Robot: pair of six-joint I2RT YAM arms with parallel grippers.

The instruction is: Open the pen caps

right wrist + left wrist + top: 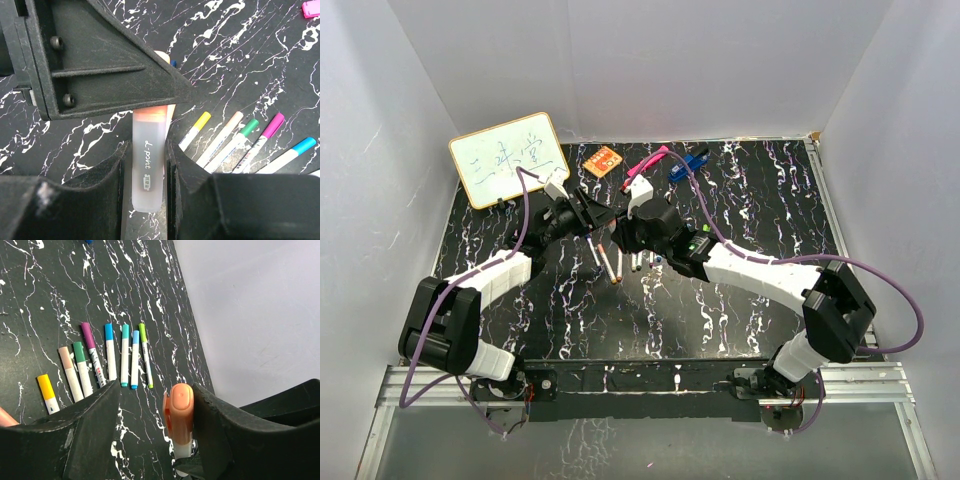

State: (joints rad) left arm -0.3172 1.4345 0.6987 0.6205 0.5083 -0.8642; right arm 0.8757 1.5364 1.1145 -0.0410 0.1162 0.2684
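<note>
Right hand [146,150] pinches the pen [148,185] barrel to brace it; left hand [156,390], spread, straddles the orange cap [179,412], presumably for pulling.

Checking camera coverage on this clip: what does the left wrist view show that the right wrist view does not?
Left wrist only: the rounded end of the orange cap between the open fingers of the left gripper, against one finger and apart from the other; the lime-green-capped pen at the row's end. Right wrist only: the right gripper clamped on that pen's white lettered barrel; a pink object at the frame's corner. Both: the yellow-capped pen, green-capped pen and purple-capped pen in the row.
</note>
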